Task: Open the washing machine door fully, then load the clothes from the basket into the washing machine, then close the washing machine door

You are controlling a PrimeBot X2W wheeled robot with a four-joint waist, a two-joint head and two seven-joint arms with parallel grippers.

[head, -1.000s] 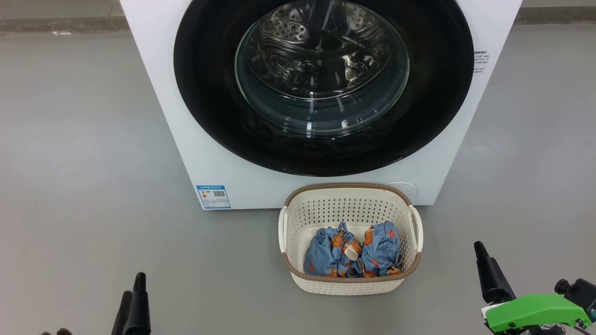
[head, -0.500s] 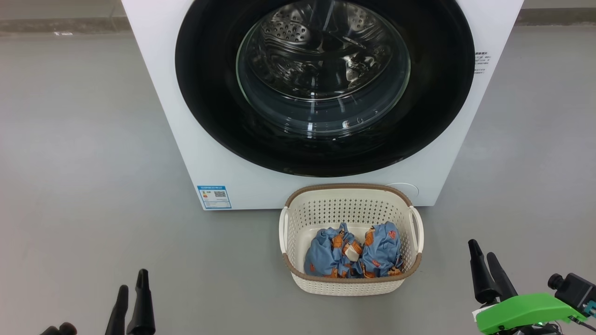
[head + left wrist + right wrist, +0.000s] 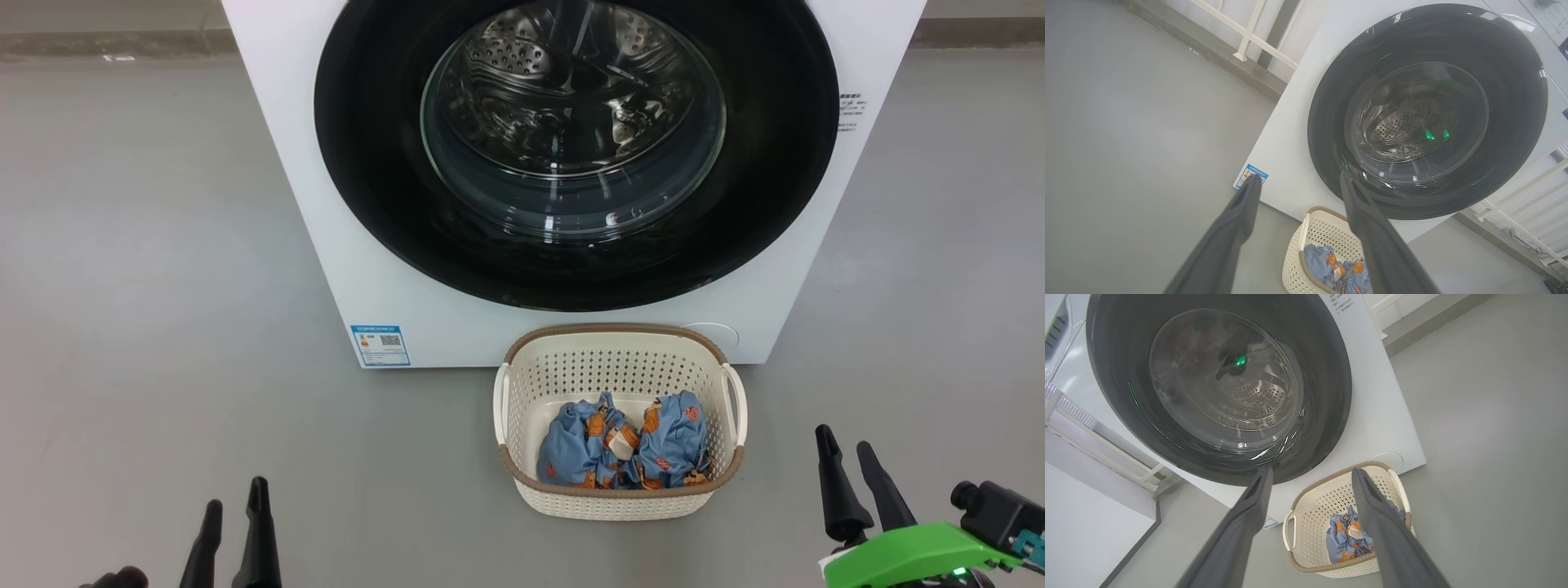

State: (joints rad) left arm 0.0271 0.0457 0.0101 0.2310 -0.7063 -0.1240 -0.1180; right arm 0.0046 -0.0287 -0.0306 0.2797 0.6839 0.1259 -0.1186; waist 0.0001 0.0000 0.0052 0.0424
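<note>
While clothes (image 3: 571, 453) sit untouched, left gripper (image 3: 237, 496) and right gripper (image 3: 843, 441) gape wide, empty.

The head view looks forward and down, from near, on the washing machine (image 3: 367, 286) and the basket (image 3: 620, 371) before it. Each wrist view looks along its own fingers (image 3: 1227, 237) from lower at one side; all three share the door (image 3: 1327, 114) and basket.

The smooth grey floor (image 3: 155, 269) carries the white washing machine (image 3: 457, 331), which stands flat on it. The basket (image 3: 622, 508) rests on the floor just in front of the machine's lower front, toward its right side.
</note>
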